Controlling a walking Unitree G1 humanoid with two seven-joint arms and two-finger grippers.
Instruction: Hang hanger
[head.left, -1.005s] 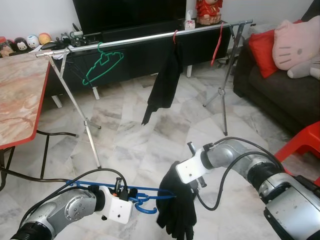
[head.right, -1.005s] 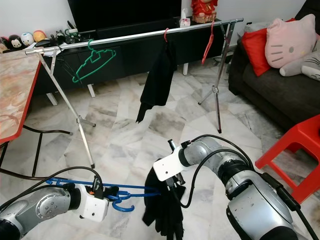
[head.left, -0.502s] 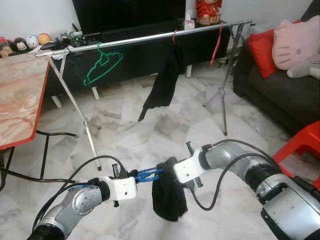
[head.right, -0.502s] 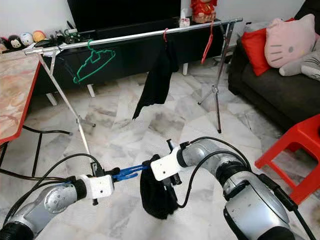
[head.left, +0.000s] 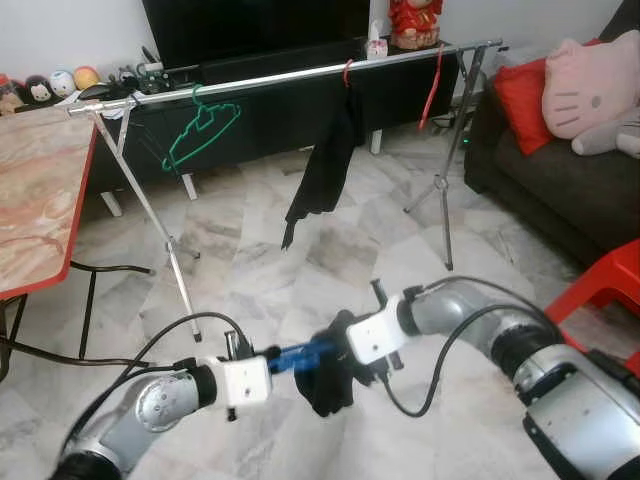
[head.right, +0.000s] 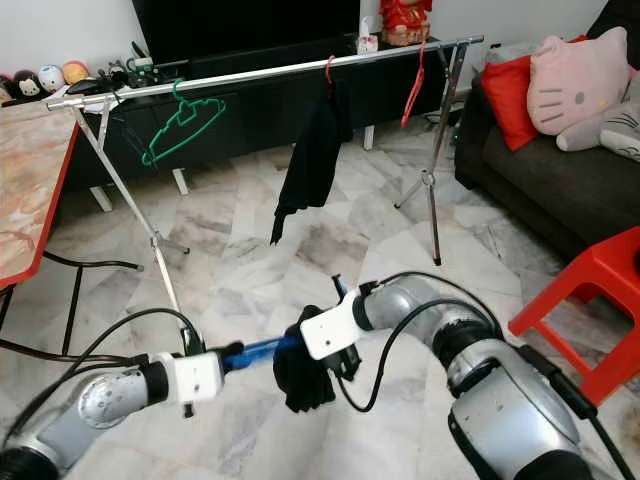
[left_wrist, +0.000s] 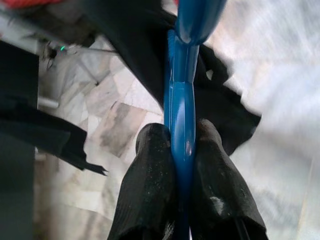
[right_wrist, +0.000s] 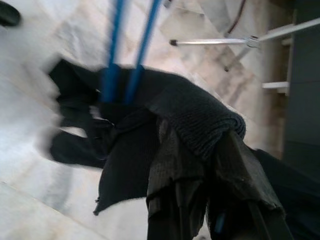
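Note:
A blue hanger (head.left: 300, 355) is held low in front of me over the marble floor, with my left gripper (head.left: 273, 364) shut on its end; the two black fingers (left_wrist: 150, 190) pinch the blue bar (left_wrist: 181, 100). A bunched black garment (head.left: 325, 378) hangs on the hanger's far end. My right gripper (head.left: 347, 362) is shut on this cloth (right_wrist: 195, 115), just right of the left gripper. Beyond stands a silver clothes rail (head.left: 290, 75) carrying a green hanger (head.left: 200, 125), a black garment on a red hanger (head.left: 325, 165) and a bare red hanger (head.left: 432, 85).
A red-edged table (head.left: 40, 190) stands at my left, with dark metal tube legs beneath it. A dark sofa (head.left: 560, 170) with a pink cushion (head.left: 590, 85) and a red chair (head.left: 610, 290) are at my right. The rail's slanted legs (head.left: 160, 235) reach the floor ahead.
Both grippers have risen and drawn closer together. The blue hanger turned edge-on, and the black garment went from hanging long to bunched up higher.

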